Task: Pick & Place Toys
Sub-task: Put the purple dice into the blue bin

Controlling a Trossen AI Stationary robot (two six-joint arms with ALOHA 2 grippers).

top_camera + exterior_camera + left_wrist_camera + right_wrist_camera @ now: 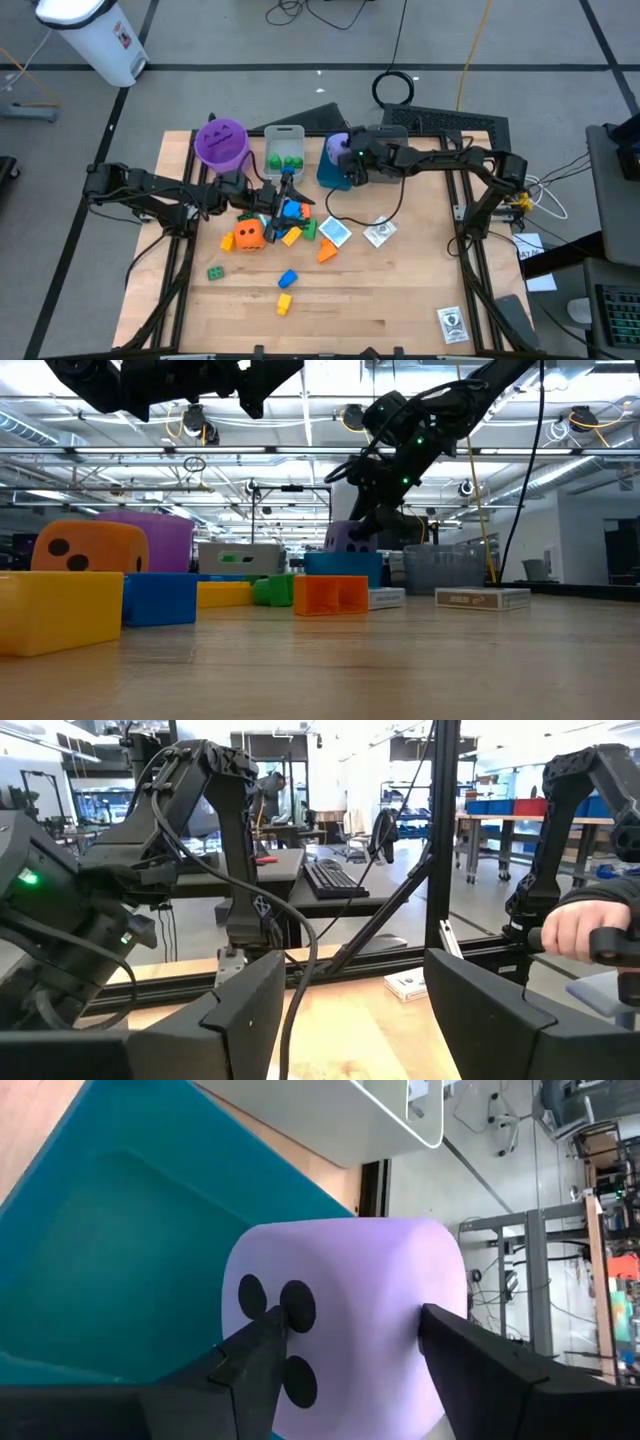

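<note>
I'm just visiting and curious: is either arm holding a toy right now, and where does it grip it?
Yes. The right gripper holds the purple die by two opposite side faces, over the blue bin. The left gripper is open and holds nothing.

The bench (380,300) is pale wood with a smooth, faintly grained, matt top, framed by dark metal rails. On it the orange brick (331,595) and yellow brick (60,612) look like smooth plastic with a slight sheen. Over the blue bin (110,1280), itself smooth satin plastic, the purple die (350,1320) has a matt, even skin with flat black dots. The right gripper (345,1345) pressing its sides is dull black plastic, as is the left gripper (355,1010).
</note>
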